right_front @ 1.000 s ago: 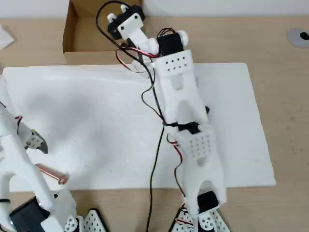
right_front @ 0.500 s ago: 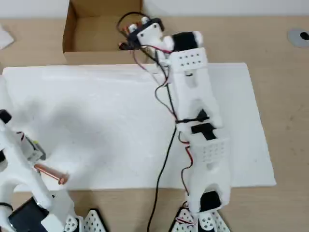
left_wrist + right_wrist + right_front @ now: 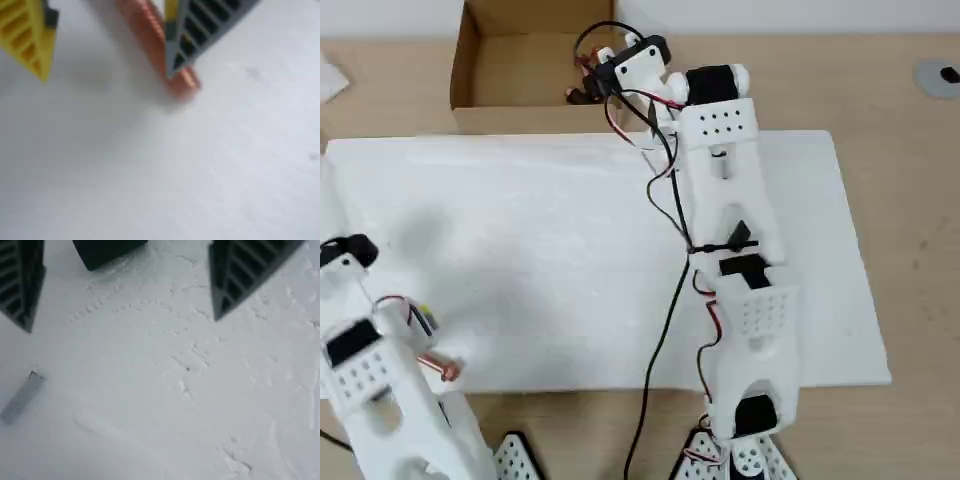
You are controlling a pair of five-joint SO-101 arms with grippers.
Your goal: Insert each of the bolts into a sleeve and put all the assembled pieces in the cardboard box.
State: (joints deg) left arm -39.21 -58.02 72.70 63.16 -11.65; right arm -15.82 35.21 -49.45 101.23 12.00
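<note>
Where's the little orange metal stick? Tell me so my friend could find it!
Find the big white foam sheet on the table, then go to its near corner on the robot's left, beside the white arm. The little stick lies there on the foam: copper-coloured and ridged, while the foam and arm beside it are white.

Both arms are white printed plastic shells with black servo blocks at the joints. The right arm (image 3: 730, 250) carries perforated panels (image 3: 718, 120) dotted with small round holes. Thin black and red cables (image 3: 662, 340) run along it, looping at the wrist. The left arm (image 3: 370, 380) has a similar dotted panel and a black motor cap. The left pincer (image 3: 106, 75) has ribbed yellow fingers, one of them grey-faced. The right pincer (image 3: 123, 322) has dark ribbed fingers.
</note>
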